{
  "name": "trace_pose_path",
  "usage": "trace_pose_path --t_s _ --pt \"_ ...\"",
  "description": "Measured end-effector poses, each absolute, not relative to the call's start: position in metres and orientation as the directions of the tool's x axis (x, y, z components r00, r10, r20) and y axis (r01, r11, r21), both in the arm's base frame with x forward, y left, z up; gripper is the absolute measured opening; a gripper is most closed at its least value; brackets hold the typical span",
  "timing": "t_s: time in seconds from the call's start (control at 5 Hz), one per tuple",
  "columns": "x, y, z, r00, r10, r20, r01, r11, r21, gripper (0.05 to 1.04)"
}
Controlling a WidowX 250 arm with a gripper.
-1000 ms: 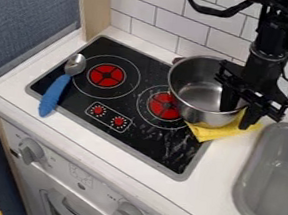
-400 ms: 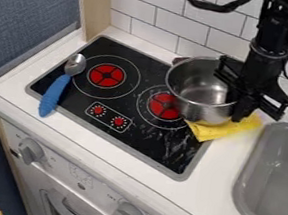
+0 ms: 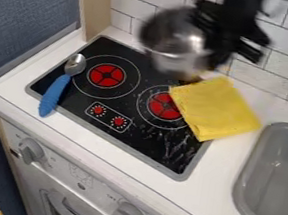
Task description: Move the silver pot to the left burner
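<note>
My black gripper (image 3: 212, 51) is at the top of the camera view, shut on the right side wall of the silver pot. The silver pot (image 3: 173, 38) is lifted above the back of the stove, tilted and blurred. Below and left of it lies the left burner (image 3: 106, 75), a red disc with a white ring around it, with nothing on it. The stove's black top (image 3: 116, 106) spans the counter's left part.
A blue-handled spoon (image 3: 56, 92) lies along the stove's left edge, its bowl just left of the left burner. A yellow cloth (image 3: 215, 109) partly covers the right burner (image 3: 166, 106). The grey sink (image 3: 282, 174) is at the right, the tiled wall (image 3: 182, 21) behind.
The gripper has closed on the pot's wall, then raised the pot and carried it up and left, off the yellow cloth. More of the cloth now shows.
</note>
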State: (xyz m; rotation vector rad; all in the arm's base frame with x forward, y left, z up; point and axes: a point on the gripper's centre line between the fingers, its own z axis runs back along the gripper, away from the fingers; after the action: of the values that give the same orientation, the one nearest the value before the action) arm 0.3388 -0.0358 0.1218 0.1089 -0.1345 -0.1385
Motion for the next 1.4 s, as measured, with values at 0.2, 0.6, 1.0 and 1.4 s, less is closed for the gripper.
trace_pose_path --t_s 0.2,0.6,1.0,1.4 --pt "0.323 -0.008 0.108 0.995 -0.065 0.074 0.057 0.993 0.103 0.085" --pt "0.321 0.027 0.086 0.998 0.053 0.023 -0.055 0.993 0.102 0.085" --pt "0.334 0.037 0.053 0.996 0.084 -0.023 -0.081 0.989 0.121 0.085" --pt "0.343 0.040 0.042 0.995 0.103 -0.013 -0.099 0.982 0.163 0.117"
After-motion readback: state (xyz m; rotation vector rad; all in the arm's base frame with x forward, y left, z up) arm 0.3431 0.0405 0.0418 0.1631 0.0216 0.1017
